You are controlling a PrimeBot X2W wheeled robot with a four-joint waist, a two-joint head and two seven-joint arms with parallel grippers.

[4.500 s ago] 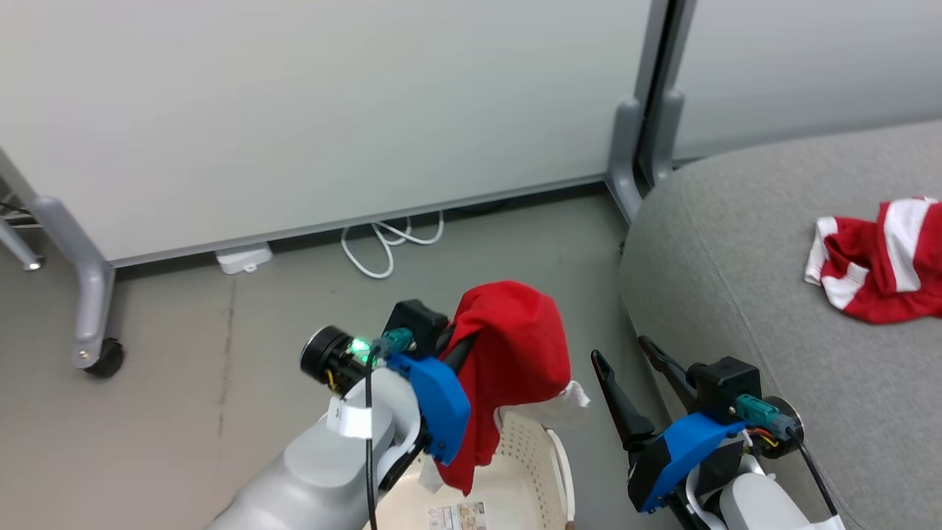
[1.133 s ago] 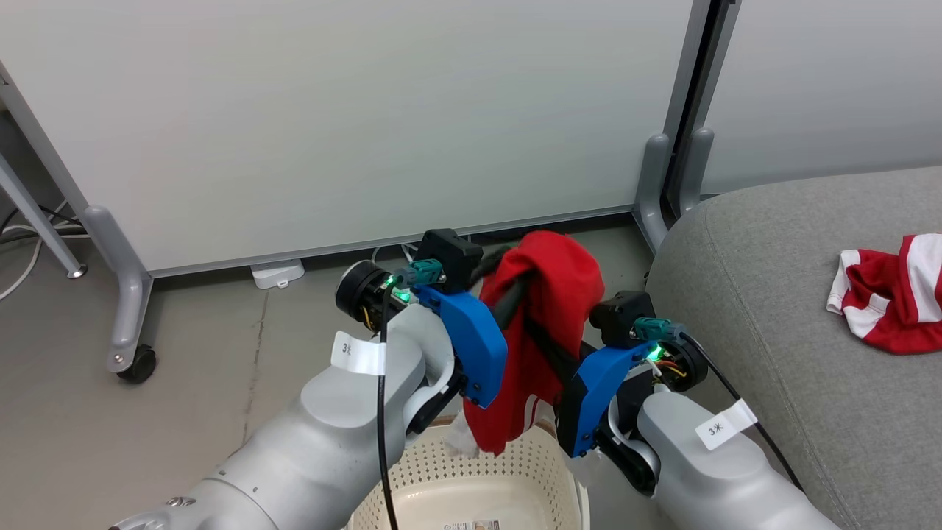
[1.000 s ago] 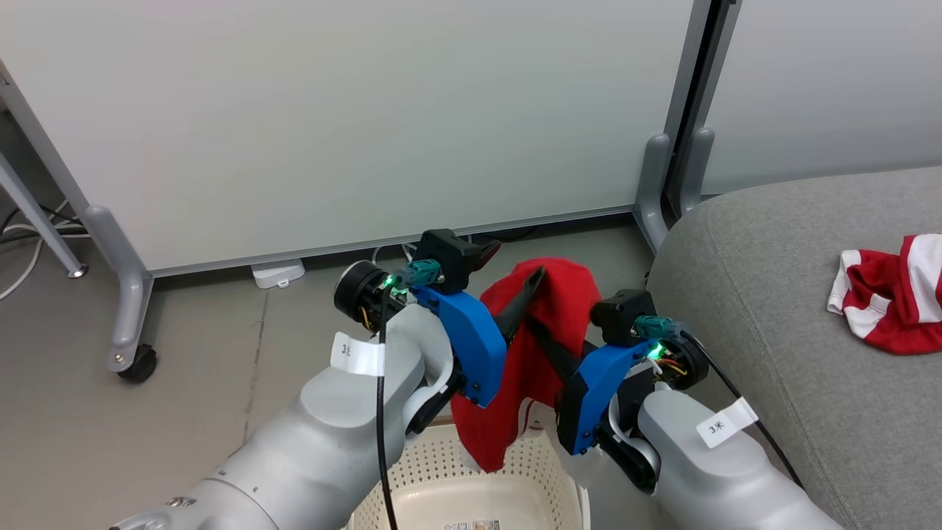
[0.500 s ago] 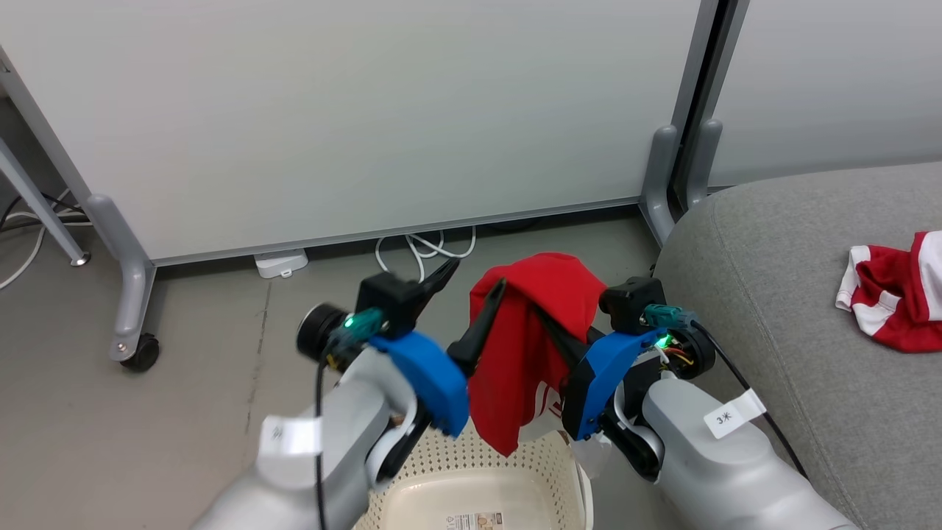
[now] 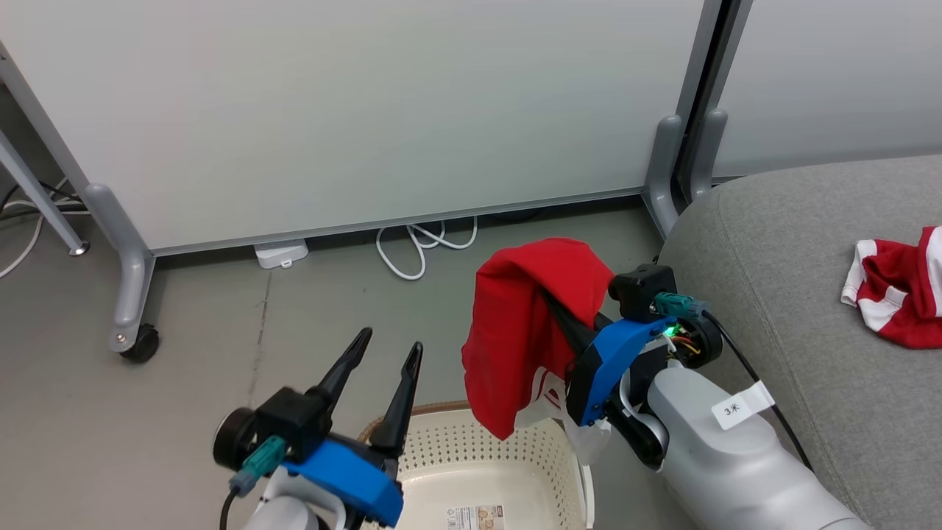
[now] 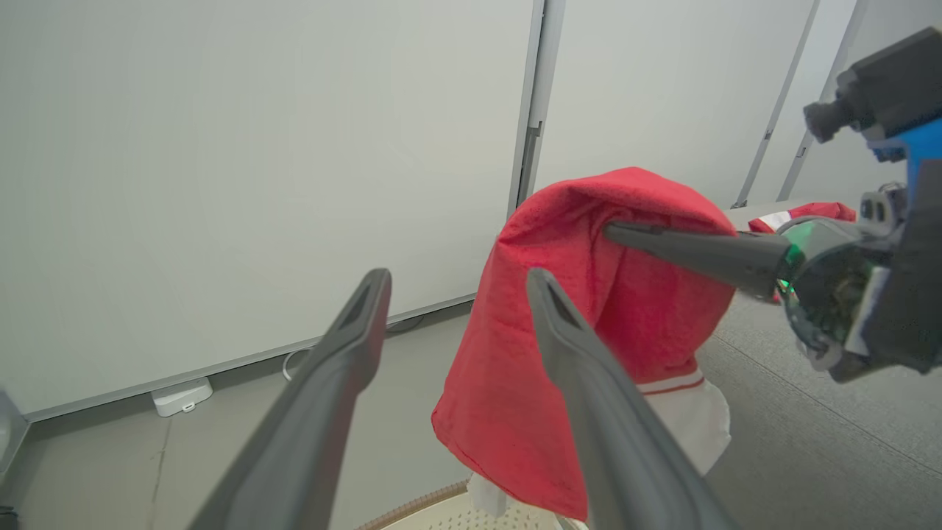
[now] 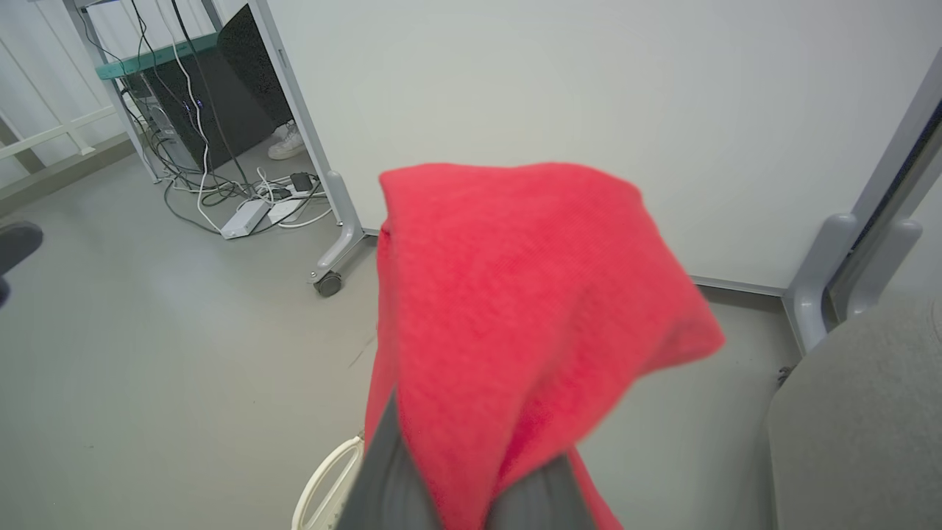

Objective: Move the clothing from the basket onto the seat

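I count two red jerseys: the hanging jersey (image 5: 526,324) drapes over my right gripper (image 6: 625,234), which is clamped on it above the one white basket (image 5: 478,442), and the crumpled jersey (image 5: 894,291) lies on the one grey sofa (image 5: 795,294), cut off by the head view's right edge. My left gripper (image 5: 391,340) stands wide and empty by the basket's left rim. In the head view cloth covers my right fingertips, and the basket's near part is cropped.

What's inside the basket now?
Seen in the basket: pale floor, perforated walls and a printed label. The left gripper covers its left corner and the near part runs off the head view, so anything lying there is hidden.
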